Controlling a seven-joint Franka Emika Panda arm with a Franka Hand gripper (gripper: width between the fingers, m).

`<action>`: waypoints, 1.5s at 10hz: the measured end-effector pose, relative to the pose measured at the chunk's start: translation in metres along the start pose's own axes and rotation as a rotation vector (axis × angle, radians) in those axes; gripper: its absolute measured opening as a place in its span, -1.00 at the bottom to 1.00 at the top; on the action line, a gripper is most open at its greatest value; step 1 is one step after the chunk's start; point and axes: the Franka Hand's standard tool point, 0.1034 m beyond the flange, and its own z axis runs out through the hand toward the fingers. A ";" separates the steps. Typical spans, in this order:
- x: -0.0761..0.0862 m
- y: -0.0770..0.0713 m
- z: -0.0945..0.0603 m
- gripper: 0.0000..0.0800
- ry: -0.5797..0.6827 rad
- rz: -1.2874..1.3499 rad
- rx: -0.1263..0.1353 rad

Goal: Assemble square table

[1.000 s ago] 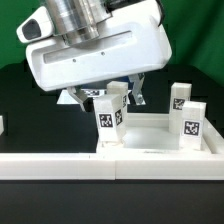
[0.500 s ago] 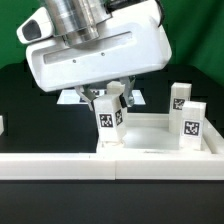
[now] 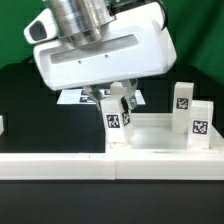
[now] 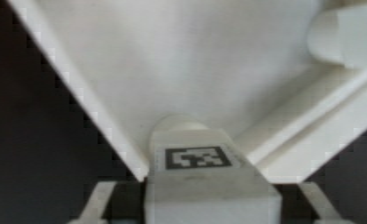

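The tabletop (image 3: 160,135) lies flat on the black table (image 3: 25,100), a shallow white tray with a raised rim, pressed up against the long white rail (image 3: 60,165) that runs across the front of the exterior view. Inside the tray I see only legs and bare white floor; in my wrist view the tabletop (image 4: 180,70) spreads out pale and empty below me, its rim running off at an angle.

Four legs show. One leg (image 3: 116,117) stands upright at the tray's corner on the exterior view's left, its tag facing the camera, with another leg behind it. Two other legs stand at the exterior view's right: a nearer leg (image 3: 199,125) at the tray's front corner and a farther leg (image 3: 182,96) behind it. Those two sit in the tray.

My gripper (image 3: 117,98) hangs over the left corner, fingers straddling the upright leg. In the wrist view the leg (image 4: 199,158) sits squarely between my fingers (image 4: 112,200), its tagged end turned to the lens, and both pads lie against its sides: I am clamped on it.

Behind my gripper the marker board (image 3: 80,97) lies flat on the table, partly hidden.
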 end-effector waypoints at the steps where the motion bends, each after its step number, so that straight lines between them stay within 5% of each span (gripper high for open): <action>1: 0.001 -0.002 0.001 -0.26 0.015 0.165 0.002; 4: 0.002 -0.007 0.002 -0.26 0.017 0.645 0.044; 7: -0.005 -0.021 0.008 -0.26 -0.003 0.961 0.046; 9: -0.006 -0.020 0.007 -0.23 -0.007 0.867 0.044; 10: -0.010 -0.015 0.005 0.24 -0.028 0.699 0.014; 11: -0.009 -0.012 0.005 0.50 -0.024 0.536 0.005; 13: -0.016 -0.011 0.006 0.60 -0.025 0.286 -0.036; 15: -0.015 -0.010 0.007 0.62 -0.029 0.131 -0.035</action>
